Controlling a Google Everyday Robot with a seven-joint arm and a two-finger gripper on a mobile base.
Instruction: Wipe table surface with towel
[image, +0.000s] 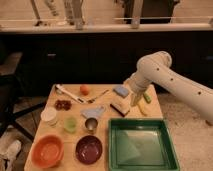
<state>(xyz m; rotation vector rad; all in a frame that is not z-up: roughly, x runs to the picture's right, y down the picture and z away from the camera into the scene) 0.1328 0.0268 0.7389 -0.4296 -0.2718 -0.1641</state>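
The robot's gripper (134, 102) hangs fingers-down over the far right part of the table surface (77, 107), jaws spread and holding nothing. Just to its left lies a brown block (120, 106), with a blue pad (121, 90) behind it. The towel (94, 112) lies near the middle, touching a metal cup (91, 124). A green tray (143, 163) fills the near right corner.

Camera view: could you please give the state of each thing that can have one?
Gripper: jaws open, empty, over the table's right side.
Towel: lying loose beside the cup, untouched.
Cup: upright.
Tray: empty.
Orange bowl: upright, empty.
Purple bowl: upright, empty.
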